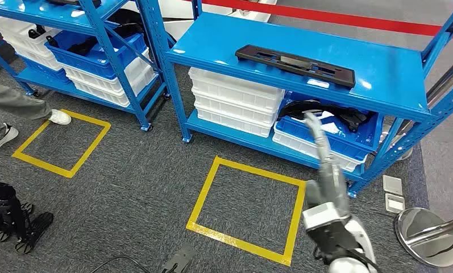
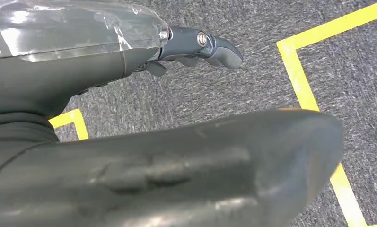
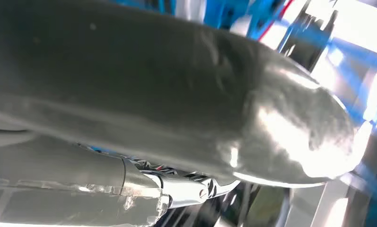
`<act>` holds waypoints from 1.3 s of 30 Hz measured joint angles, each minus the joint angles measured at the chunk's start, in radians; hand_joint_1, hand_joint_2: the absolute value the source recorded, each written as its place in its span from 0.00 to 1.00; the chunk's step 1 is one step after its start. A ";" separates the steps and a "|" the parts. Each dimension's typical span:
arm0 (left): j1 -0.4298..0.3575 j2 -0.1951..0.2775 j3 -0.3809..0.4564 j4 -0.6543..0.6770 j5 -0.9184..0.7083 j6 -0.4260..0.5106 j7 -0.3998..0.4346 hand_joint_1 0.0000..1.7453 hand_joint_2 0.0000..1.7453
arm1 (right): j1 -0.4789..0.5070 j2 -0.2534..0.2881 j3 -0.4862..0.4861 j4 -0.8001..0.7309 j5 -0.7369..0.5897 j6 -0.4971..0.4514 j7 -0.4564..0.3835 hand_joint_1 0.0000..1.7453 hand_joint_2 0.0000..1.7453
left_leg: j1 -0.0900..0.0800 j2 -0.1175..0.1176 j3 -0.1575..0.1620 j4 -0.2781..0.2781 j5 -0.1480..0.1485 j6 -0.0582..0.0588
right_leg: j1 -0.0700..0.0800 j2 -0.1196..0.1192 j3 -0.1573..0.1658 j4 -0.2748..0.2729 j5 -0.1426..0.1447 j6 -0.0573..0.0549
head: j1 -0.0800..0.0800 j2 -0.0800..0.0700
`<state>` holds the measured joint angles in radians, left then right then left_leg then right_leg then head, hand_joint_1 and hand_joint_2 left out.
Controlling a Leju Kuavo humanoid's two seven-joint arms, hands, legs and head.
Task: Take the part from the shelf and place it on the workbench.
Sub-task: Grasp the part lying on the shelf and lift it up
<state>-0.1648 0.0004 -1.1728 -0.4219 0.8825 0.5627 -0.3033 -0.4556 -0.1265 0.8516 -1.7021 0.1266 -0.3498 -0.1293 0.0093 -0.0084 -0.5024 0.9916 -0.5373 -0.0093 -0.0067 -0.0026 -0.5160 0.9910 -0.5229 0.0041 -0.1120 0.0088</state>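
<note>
From the head view my right hand [image 1: 326, 187] is raised toward the blue shelf [image 1: 303, 54], fingers stretched out and apart, holding nothing. The long black part [image 1: 295, 63] lies flat on the shelf's top deck, at about 11 o'clock from that hand and well apart from it. My left hand [image 2: 196, 45] hangs over the grey carpet near a yellow floor marking [image 2: 302, 80], with nothing in it; its fingers look loosely extended.

The step in hand, as I judge it, is the reach. I'd lift the right hand above the deck edge first, then come in along the part's length and grip near its middle — it is long and thin, so an end grip would likely let it tip.

Below the deck, stacked white bins [image 1: 232, 102] sit at 9 o'clock of a blue bin [image 1: 326, 139] — that one holds dark parts I cannot make out. No table shows here.
</note>
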 joint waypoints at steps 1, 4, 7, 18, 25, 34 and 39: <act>-0.001 0.000 0.000 0.000 -0.001 0.000 0.000 0.00 0.00 | -0.004 0.005 0.008 0.004 -0.007 0.009 -0.005 0.00 0.00 | 0.000 0.000 0.000 0.000 0.000 0.000 | 0.000 0.000 0.000 0.000 0.000 0.000 | 0.000 0.000; -0.003 0.001 -0.001 0.000 -0.005 0.000 0.000 0.00 0.00 | -0.026 0.033 0.054 0.030 -0.052 0.065 -0.032 0.00 0.00 | 0.000 0.000 0.000 0.000 0.000 0.000 | 0.000 0.000 0.000 0.000 0.000 0.000 | 0.000 0.000; -0.004 0.001 -0.001 0.000 -0.015 -0.002 0.000 0.00 0.00 | -0.044 0.064 0.100 0.061 -0.113 0.126 -0.063 0.00 0.00 | 0.000 0.000 0.000 0.000 0.000 0.000 | 0.000 0.000 0.000 0.000 0.000 0.000 | 0.000 0.000; -0.007 0.006 0.000 0.003 -0.033 -0.023 -0.030 0.00 0.00 | -0.064 0.142 0.193 0.160 -0.336 0.299 -0.164 0.00 0.00 | 0.000 0.000 0.000 0.000 0.000 0.000 | 0.000 0.001 -0.001 0.000 0.000 0.000 | 0.000 0.000; -0.008 0.007 0.024 0.003 -0.019 -0.114 -0.171 0.00 0.00 | -0.064 0.150 0.219 0.177 -0.283 0.276 -0.171 0.00 0.00 | 0.000 0.000 0.000 0.000 0.000 0.000 | 0.000 0.001 -0.001 0.000 0.000 0.000 | 0.000 0.000; -0.007 0.010 0.028 0.005 -0.037 -0.175 -0.219 0.00 0.00 | -0.077 0.152 0.228 0.177 -0.269 0.274 -0.169 0.00 0.00 | 0.000 0.000 0.000 0.000 0.000 0.000 | 0.000 0.001 -0.001 0.000 0.000 0.000 | 0.000 0.000; -0.007 0.010 0.028 0.008 -0.043 -0.173 -0.230 0.00 0.00 | -0.081 0.152 0.228 0.177 -0.268 0.274 -0.168 0.00 0.00 | 0.000 0.000 0.000 0.000 0.000 0.000 | 0.000 0.001 -0.001 0.000 0.000 0.000 | 0.000 0.000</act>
<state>-0.1720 0.0103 -1.1447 -0.4142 0.8400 0.3894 -0.5331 -0.5364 0.0252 1.0801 -1.5248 -0.1418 -0.0759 -0.2974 0.0093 -0.0080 -0.5022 0.9917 -0.5371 -0.0095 -0.0067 -0.0017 -0.5168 0.9910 -0.5229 0.0041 -0.1119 0.0088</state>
